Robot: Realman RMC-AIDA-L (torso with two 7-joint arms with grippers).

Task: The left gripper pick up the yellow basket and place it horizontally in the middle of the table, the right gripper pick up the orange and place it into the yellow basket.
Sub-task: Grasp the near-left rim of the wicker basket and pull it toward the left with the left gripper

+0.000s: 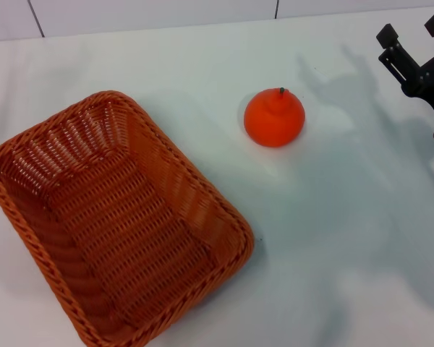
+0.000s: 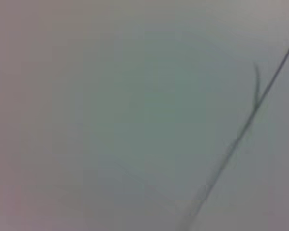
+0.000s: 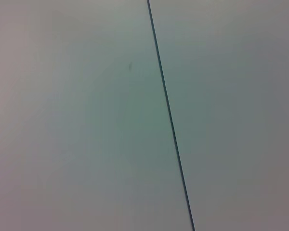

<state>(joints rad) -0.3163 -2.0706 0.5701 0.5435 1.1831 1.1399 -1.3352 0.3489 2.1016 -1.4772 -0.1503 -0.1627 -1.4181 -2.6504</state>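
On your white table the orange-brown basket lies angled at the near left with nothing in it, the orange sits apart beyond its right corner, and the right gripper hovers far right, prongs spread, holding nothing.

no legible text, brand, number or sign is found. a small white label is seen on the right gripper, but nothing on it can be read.
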